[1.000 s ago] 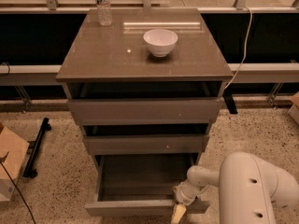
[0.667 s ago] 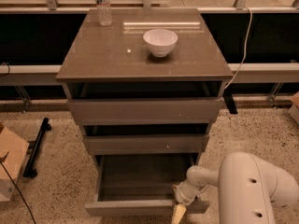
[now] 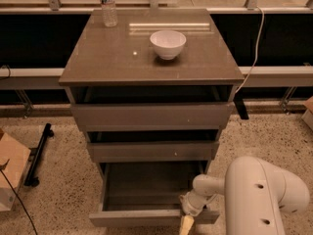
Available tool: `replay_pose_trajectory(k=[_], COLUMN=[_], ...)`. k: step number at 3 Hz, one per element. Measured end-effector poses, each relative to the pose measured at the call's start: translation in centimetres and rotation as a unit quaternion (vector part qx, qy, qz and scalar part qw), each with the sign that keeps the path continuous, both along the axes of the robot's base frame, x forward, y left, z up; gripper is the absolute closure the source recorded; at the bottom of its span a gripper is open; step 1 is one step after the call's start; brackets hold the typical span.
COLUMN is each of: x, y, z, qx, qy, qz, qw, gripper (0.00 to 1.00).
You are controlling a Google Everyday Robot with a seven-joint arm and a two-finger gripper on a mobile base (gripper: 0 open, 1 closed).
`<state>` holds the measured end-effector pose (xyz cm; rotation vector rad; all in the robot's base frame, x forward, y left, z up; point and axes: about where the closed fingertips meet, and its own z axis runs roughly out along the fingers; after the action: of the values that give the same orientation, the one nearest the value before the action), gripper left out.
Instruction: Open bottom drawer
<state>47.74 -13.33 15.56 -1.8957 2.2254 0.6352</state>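
Note:
The bottom drawer (image 3: 146, 217) of the grey-brown cabinet stands pulled out, and its plain grey interior (image 3: 151, 182) shows. The middle drawer front (image 3: 151, 151) and the top drawer front (image 3: 151, 115) sit above it, each with a dark gap over it. My gripper (image 3: 187, 223) is at the right part of the bottom drawer's front edge, at the bottom of the camera view. Its pale fingertip hangs over the drawer front. My white arm (image 3: 259, 195) fills the lower right.
A white bowl (image 3: 167, 43) and a clear water bottle (image 3: 107, 5) stand on the cabinet top (image 3: 107, 58). A cardboard box (image 3: 10, 173) and a black stand (image 3: 39, 153) lie on the speckled floor at the left. A white cable (image 3: 252, 58) hangs at the right.

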Motion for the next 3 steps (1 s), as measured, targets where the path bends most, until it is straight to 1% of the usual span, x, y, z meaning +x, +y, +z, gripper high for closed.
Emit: replay_pose_trajectory(k=[1, 2, 3], x=[-1.2, -2.2, -3.1], y=[-0.3, -0.7, -1.3], z=[-0.6, -1.0, -1.2], qx=[-0.026, -0.038, -0.046], qy=[0.011, 0.019, 0.025], qz=[0.01, 0.012, 0.005], qw=[0.9996, 0.999, 0.9986], gripper=[0.23, 0.47, 0.75])
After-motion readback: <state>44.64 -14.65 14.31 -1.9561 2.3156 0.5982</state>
